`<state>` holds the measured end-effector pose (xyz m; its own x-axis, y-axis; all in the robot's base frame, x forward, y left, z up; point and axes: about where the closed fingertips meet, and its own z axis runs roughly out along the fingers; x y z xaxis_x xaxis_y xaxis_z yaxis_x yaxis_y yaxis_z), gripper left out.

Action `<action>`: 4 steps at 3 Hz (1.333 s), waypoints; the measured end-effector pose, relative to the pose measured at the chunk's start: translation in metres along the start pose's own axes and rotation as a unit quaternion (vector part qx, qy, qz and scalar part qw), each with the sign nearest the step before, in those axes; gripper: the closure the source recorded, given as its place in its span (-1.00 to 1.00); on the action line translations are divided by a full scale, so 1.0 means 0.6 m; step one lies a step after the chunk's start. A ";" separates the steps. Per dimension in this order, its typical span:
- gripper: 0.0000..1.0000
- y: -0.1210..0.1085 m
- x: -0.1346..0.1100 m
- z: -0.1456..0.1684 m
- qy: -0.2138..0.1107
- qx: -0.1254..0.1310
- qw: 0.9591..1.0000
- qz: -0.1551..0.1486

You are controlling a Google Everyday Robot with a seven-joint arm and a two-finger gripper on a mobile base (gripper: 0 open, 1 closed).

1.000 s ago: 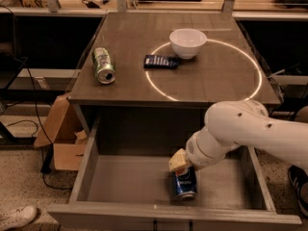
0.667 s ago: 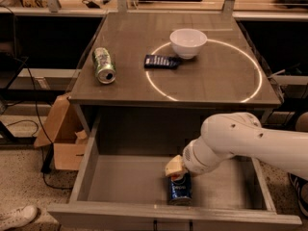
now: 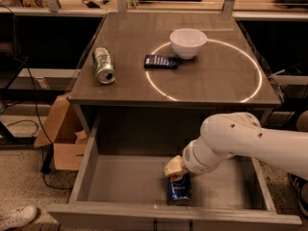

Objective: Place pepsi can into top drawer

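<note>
Since 1 second ago the arm (image 3: 240,141) has dipped a little, and the pepsi can (image 3: 179,191) has swung from tilted to upright, nearer the front wall of the drawer (image 3: 120,182). Now the gripper (image 3: 176,173) sits low inside the open drawer, right on top of the pepsi can, which stands on the drawer floor directly beneath it. We cannot tell whether the gripper clamps the can or sits loose around it. Up on the table (image 3: 216,81), beyond the gripper and to its left, we see 1 green can (image 3: 104,65) on its side, 1 dark packet (image 3: 161,61) and 1 white bowl (image 3: 188,42).
</note>
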<state>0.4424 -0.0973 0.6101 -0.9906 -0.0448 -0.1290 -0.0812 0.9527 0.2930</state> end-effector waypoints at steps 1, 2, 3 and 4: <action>0.17 0.000 0.000 0.000 0.000 0.000 1.000 0.000; -0.45 0.000 0.000 0.000 0.000 0.000 1.000 0.000; -0.91 0.000 0.000 0.000 0.000 0.000 1.000 0.000; -1.00 0.000 0.000 0.000 0.000 0.000 1.000 0.000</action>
<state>0.4424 -0.0973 0.6102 -0.9906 -0.0449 -0.1291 -0.0813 0.9527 0.2929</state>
